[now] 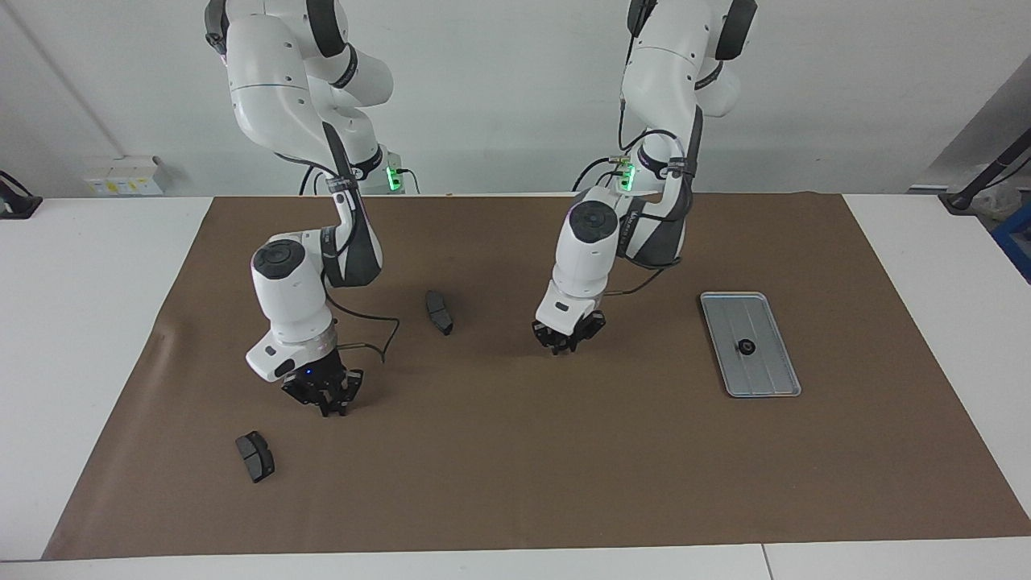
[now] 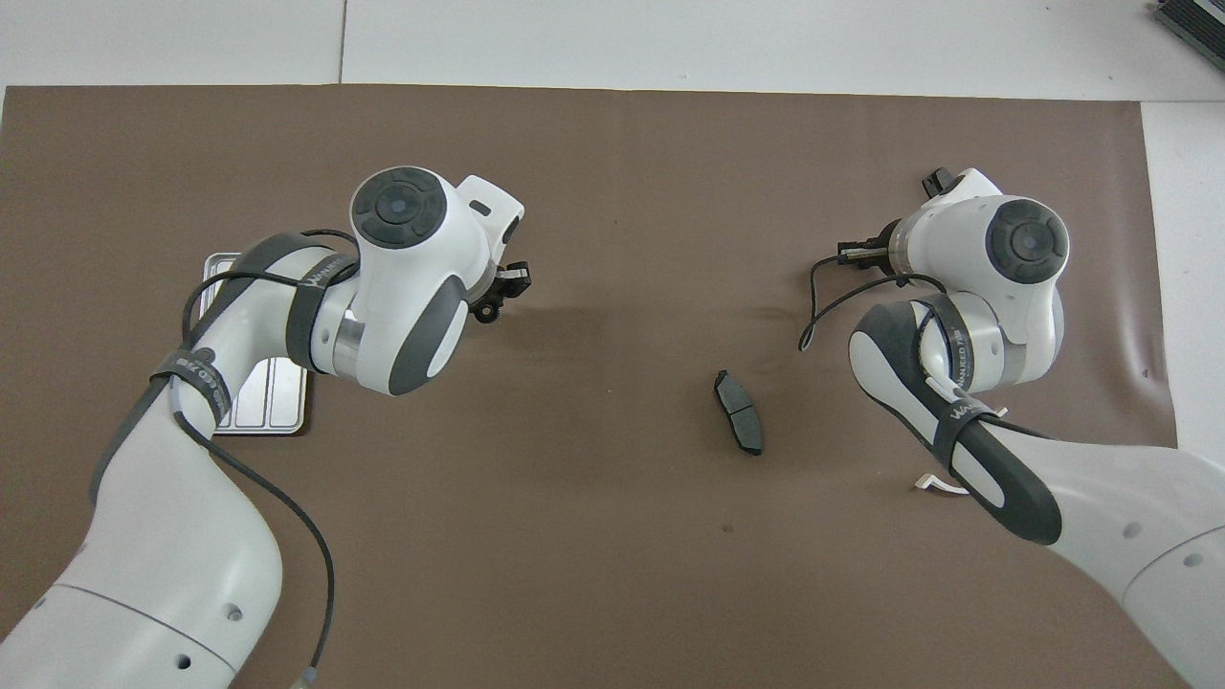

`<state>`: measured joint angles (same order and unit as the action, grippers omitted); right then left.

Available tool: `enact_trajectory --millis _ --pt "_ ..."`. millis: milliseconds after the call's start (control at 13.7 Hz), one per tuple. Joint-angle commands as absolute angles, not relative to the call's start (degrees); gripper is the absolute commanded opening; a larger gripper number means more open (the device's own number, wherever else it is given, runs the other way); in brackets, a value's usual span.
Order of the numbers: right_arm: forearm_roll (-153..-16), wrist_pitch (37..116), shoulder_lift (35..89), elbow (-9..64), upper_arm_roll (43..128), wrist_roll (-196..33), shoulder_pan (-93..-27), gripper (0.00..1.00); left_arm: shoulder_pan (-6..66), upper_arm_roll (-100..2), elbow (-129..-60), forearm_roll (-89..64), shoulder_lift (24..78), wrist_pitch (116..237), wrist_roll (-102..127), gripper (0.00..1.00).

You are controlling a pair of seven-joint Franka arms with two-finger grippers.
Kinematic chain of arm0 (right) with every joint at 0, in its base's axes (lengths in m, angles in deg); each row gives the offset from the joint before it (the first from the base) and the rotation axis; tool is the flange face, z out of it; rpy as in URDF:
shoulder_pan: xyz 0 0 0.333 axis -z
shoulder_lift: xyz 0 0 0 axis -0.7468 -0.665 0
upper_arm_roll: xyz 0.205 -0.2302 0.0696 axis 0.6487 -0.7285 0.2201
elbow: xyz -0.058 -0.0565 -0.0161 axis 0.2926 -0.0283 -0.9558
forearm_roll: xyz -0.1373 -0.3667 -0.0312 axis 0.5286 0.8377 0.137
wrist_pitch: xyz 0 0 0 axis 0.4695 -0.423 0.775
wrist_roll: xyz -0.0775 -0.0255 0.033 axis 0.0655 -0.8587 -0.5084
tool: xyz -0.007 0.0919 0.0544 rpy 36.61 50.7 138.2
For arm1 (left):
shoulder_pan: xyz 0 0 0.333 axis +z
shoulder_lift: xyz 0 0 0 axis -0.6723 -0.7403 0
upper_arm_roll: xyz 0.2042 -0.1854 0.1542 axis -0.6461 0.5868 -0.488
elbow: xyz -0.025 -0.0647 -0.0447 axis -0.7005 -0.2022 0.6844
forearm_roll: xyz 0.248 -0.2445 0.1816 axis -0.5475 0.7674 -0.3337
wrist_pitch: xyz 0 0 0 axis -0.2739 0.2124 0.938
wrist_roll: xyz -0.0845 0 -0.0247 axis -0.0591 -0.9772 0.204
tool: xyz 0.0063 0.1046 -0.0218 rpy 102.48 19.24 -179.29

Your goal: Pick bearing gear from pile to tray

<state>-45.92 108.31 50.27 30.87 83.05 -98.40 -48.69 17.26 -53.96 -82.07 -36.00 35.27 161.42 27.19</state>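
Observation:
The silver tray (image 1: 769, 370) lies toward the left arm's end of the mat, with one black bearing gear (image 1: 747, 347) in it. The left gripper (image 1: 569, 346) hangs a little above the mat between the middle and the tray, shut on a small black gear (image 2: 489, 311). In the overhead view the left arm covers most of the tray (image 2: 263, 402). The right gripper (image 1: 326, 400) is down at the mat toward the right arm's end, its fingertips closed together on another gear, which is hidden between them.
From the pile, one dark grey pad (image 1: 439, 312) lies mid-mat and another pad (image 1: 254, 456) lies farther from the robots than the right gripper. A white half-ring bracket (image 2: 938, 485) peeks out beside the right arm. Brown paper covers the table.

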Motion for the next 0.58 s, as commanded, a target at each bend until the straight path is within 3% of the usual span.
enact_trajectory --millis 0,509 --pt "-46.27 106.45 52.67 31.04 83.84 -101.60 -49.63 0.00 25.78 -53.13 -83.56 -36.50 38.46 157.85 16.43 0.20" --pt "-46.27 103.55 54.17 29.11 83.84 -116.61 -60.43 0.00 39.77 -53.13 -94.89 -35.97 45.23 155.82 -9.87 0.20"
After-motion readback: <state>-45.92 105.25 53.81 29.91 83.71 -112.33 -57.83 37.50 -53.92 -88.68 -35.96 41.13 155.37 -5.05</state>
